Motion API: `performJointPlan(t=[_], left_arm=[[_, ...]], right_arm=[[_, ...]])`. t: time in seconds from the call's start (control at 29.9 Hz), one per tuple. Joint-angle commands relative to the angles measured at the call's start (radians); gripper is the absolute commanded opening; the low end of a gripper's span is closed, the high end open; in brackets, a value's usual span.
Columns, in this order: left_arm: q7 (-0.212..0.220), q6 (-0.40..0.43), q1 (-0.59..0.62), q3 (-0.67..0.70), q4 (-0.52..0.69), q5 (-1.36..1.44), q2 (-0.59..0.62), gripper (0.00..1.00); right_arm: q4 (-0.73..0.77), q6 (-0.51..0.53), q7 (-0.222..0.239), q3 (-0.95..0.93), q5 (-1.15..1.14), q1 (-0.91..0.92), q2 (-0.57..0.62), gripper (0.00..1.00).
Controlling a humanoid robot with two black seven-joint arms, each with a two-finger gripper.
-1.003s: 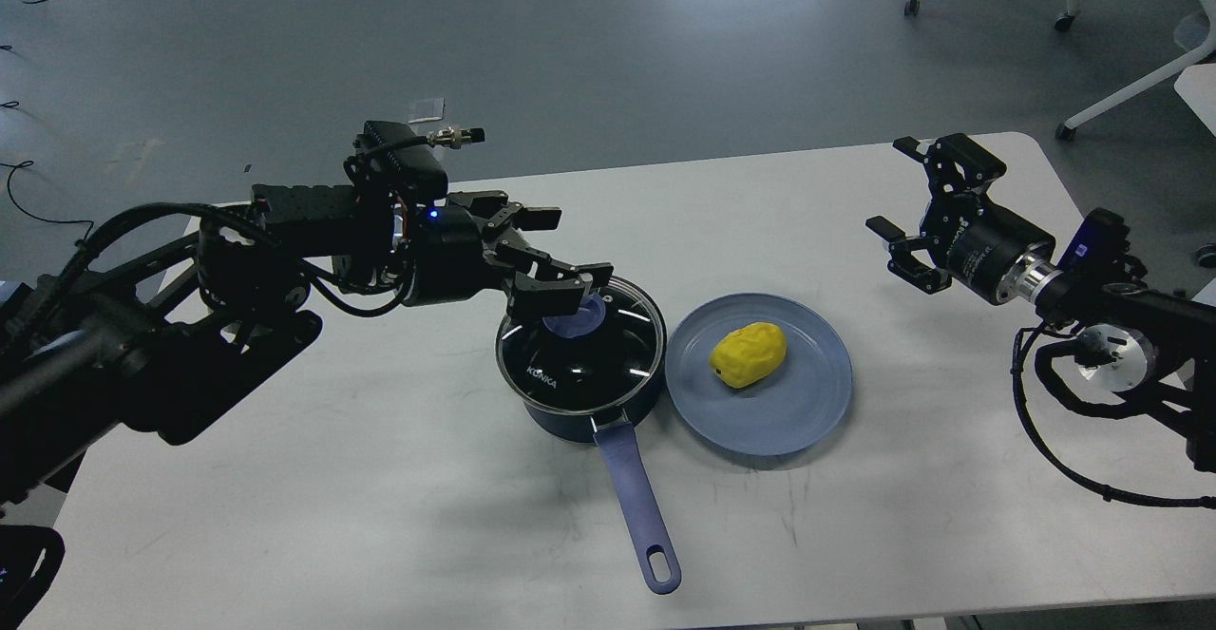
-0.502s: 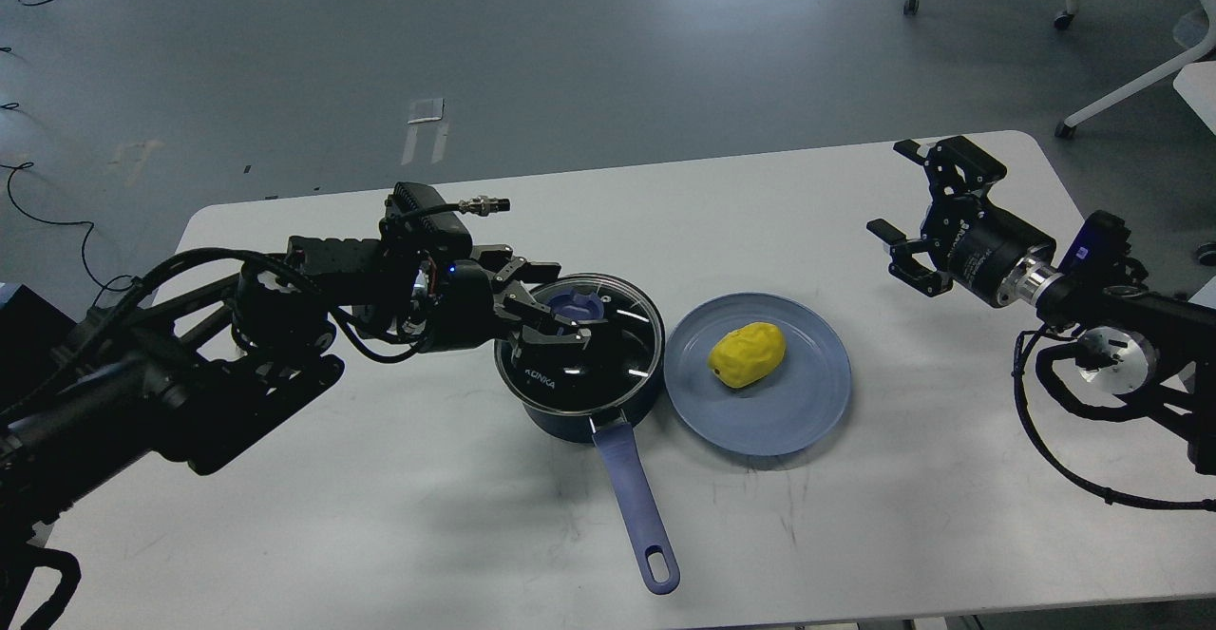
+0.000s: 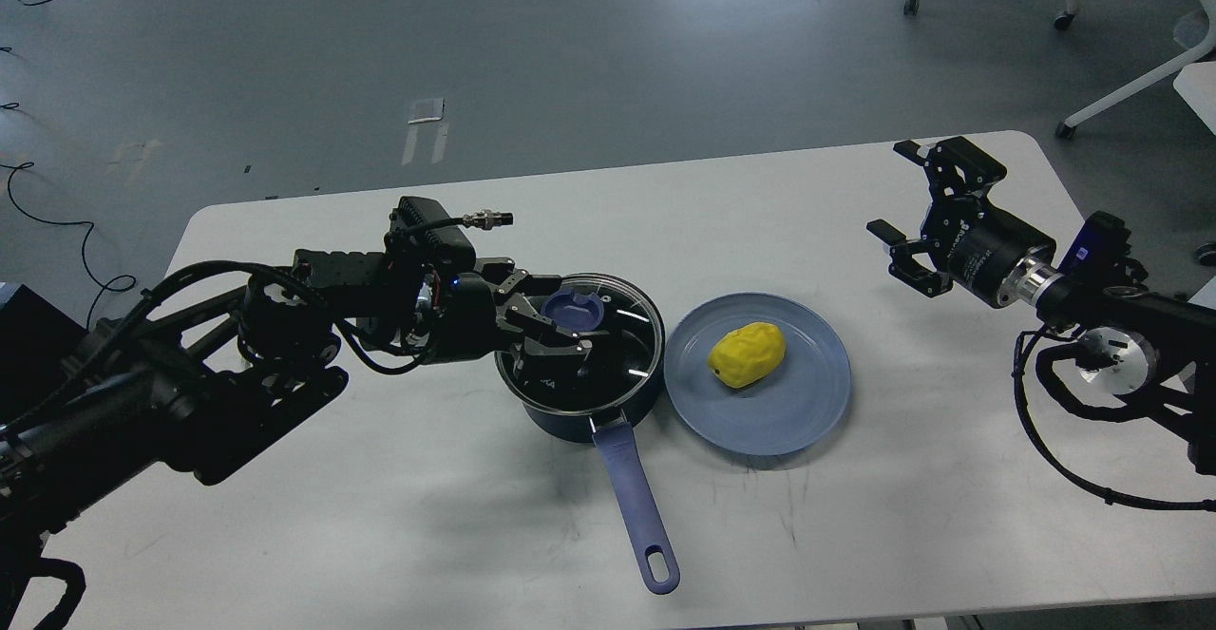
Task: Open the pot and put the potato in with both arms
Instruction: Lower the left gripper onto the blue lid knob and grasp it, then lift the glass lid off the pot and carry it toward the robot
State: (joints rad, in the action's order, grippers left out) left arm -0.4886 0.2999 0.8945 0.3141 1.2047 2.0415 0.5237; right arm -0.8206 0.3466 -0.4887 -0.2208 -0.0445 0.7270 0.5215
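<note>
A dark blue pot (image 3: 570,418) with a long blue handle (image 3: 638,497) stands at the table's middle. Its glass lid (image 3: 622,340) is on, with a blue knob (image 3: 570,308) on top. My left gripper (image 3: 568,316) is low over the lid, open, with one finger on each side of the knob; I cannot tell if they touch it. A yellow potato (image 3: 748,354) lies on a blue plate (image 3: 793,411) just right of the pot. My right gripper (image 3: 893,189) is open and empty, raised at the far right, well away from the potato.
The white table (image 3: 380,516) has rounded corners; its far edge is close behind the pot. The pot handle points toward the front edge. Grey floor, cables and chair legs lie beyond the table.
My left gripper has come down and drawn back from above the lid until its fingers straddle the knob. The lid, potato and right arm have not moved.
</note>
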Motion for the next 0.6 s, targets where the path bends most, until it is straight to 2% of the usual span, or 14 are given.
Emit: performJointPlan(t=[0.0, 0.27, 0.37, 0.57], left_arm=[[0.000, -0.007, 0.000, -0.001, 0.001, 0.000, 0.001, 0.86], [0.000, -0.008, -0.002, -0.001, 0.001, 0.003, 0.004, 0.64], [0.000, -0.008, 0.000, 0.000, 0.003, 0.019, 0.010, 0.47], [0.000, -0.024, 0.015, 0.008, 0.022, 0.019, 0.039, 0.47]], right_arm=[[0.000, 0.000, 0.000, 0.000, 0.000, 0.000, 0.000, 1.00], [0.001, 0.000, 0.000, -0.002, 0.000, 0.002, 0.002, 1.00], [0.001, 0.000, 0.000, -0.002, 0.000, 0.003, 0.002, 1.00], [0.000, -0.001, 0.000, -0.002, 0.000, 0.002, 0.002, 1.00]])
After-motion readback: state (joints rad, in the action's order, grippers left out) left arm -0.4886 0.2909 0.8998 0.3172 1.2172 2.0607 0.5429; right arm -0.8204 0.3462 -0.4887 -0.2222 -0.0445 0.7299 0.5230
